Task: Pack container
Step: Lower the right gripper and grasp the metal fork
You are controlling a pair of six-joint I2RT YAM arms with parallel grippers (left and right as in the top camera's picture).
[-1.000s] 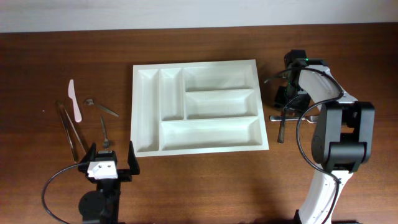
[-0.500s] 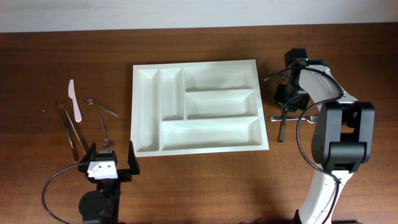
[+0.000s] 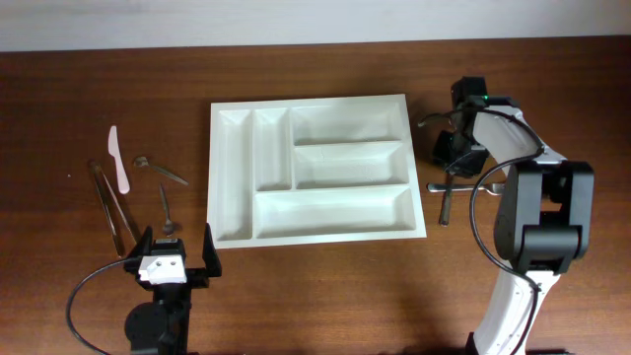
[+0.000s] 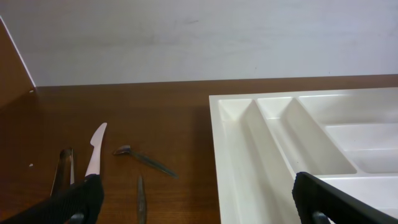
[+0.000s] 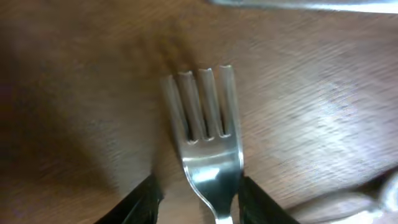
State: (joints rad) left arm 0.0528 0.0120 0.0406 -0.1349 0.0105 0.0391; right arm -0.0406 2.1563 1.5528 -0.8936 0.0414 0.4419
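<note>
Right of tray [image 3: 312,101], on desk [image 3: 325,296]: fork [image 5: 205,137] judged stiff, light, slippery; best taken at neck; right fingers [image 5: 255,199] part open astride neck, nothing clamped; left fingers [image 4: 74,202] wide open, empty.

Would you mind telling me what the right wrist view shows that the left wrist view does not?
Only the right wrist view shows a metal fork lying on the wood, tines pointing away, its neck between the right arm's fingers, with a gap on one side. Only the left wrist view shows the white container, a white plastic knife, a spoon, tongs and the left arm's fingers, spread wide. Both show the brown wooden table.
</note>
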